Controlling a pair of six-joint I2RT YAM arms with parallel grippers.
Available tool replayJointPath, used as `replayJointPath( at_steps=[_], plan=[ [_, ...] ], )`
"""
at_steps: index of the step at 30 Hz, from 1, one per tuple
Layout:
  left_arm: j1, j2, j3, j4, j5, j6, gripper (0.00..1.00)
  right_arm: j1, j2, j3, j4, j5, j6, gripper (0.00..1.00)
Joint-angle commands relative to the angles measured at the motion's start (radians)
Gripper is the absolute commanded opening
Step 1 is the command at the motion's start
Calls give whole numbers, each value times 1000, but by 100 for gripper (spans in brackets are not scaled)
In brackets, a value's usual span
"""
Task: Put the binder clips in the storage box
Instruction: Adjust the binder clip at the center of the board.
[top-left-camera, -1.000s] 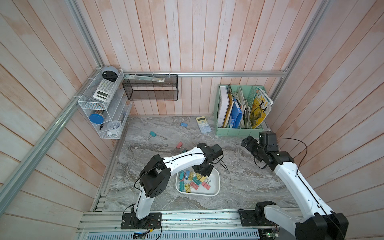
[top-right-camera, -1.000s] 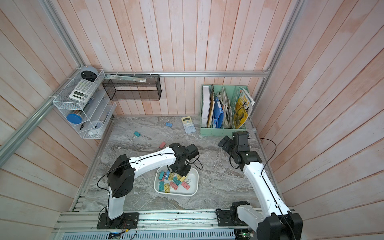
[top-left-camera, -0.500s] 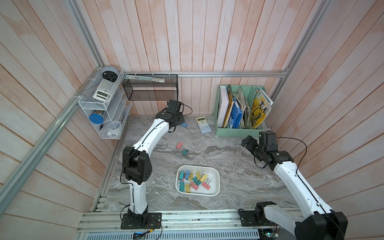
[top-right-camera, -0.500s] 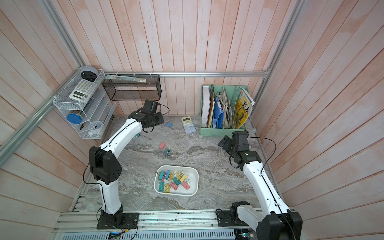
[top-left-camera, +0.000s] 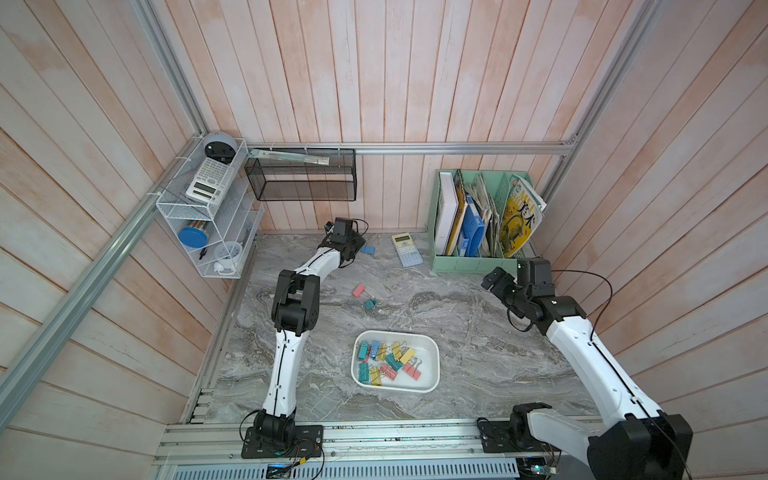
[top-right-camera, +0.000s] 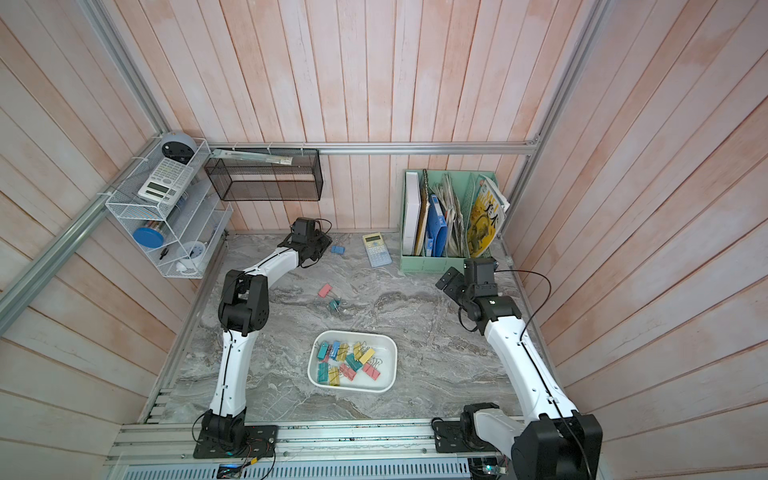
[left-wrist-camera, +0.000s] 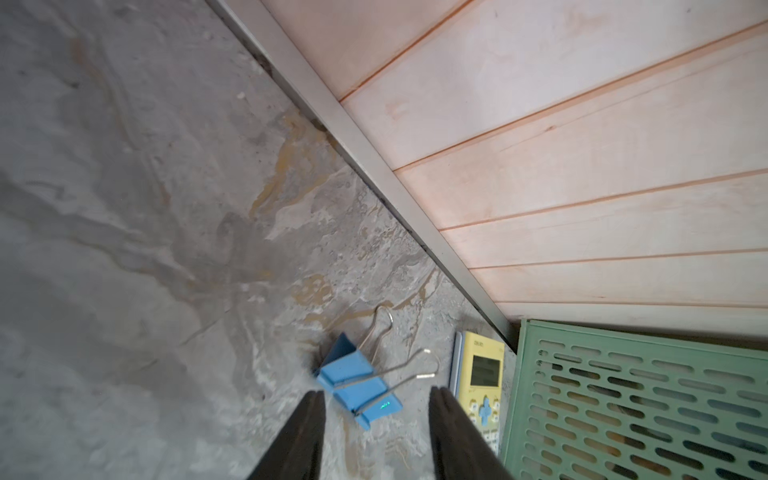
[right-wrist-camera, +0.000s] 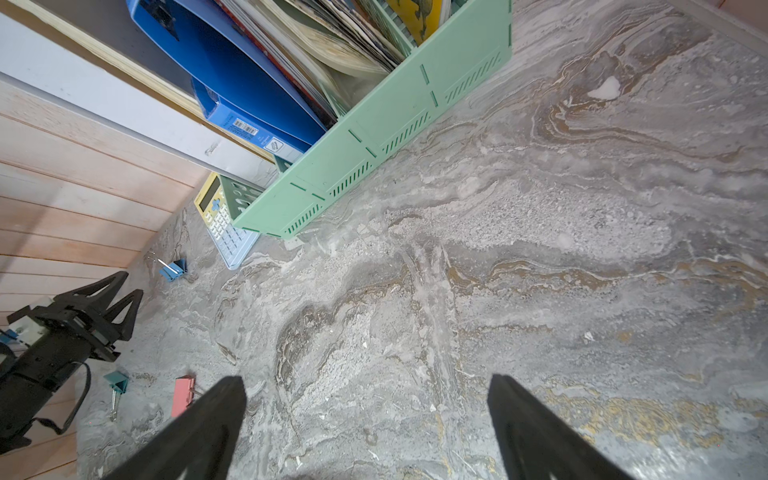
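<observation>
The white storage box (top-left-camera: 435, 360) (top-right-camera: 352, 333) sits near the front middle with several binder clips inside. Four more binder clips lie on the table: a blue one (top-left-camera: 368, 249) (top-right-camera: 337, 249) (left-wrist-camera: 357, 382) by the back wall, a pink one (top-left-camera: 358, 290) (top-right-camera: 324, 290) and a teal one (top-left-camera: 370, 305) (top-right-camera: 335, 305) mid-table, and another teal one further left. My left gripper (top-left-camera: 354, 244) (left-wrist-camera: 376, 392) is open, its tips on either side of the blue clip without touching it. My right gripper (top-left-camera: 492, 282) (right-wrist-camera: 365, 382) hangs open and empty over bare table at the right.
A yellow calculator (top-left-camera: 406, 249) lies just right of the blue clip. To the right of it at the back right stands a mint-green file holder (top-left-camera: 478, 262). A black mesh basket (top-left-camera: 303, 178) and a white wire shelf (top-left-camera: 203, 216) hang on the walls at the back left.
My left arm has swung from over the storage box to the back wall beside the blue clip, and its jaws have widened. The right arm has not moved.
</observation>
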Motion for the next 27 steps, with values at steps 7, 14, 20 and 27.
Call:
replayJointPath(
  at_steps=[7, 14, 20, 27],
  plan=[
    [-30, 175, 378, -353, -141, 407, 74, -13, 34, 42, -24, -20, -26, 98],
    [-59, 270, 505, -454, -147, 525, 96, -17, 43, 34, -20, -37, -16, 98],
    [-65, 297, 537, -566, -209, 509, 90, -20, 51, 38, -30, -46, -14, 98],
    [-53, 290, 503, -670, -216, 503, 82, -23, 46, 33, -30, -57, -10, 98]
  ],
)
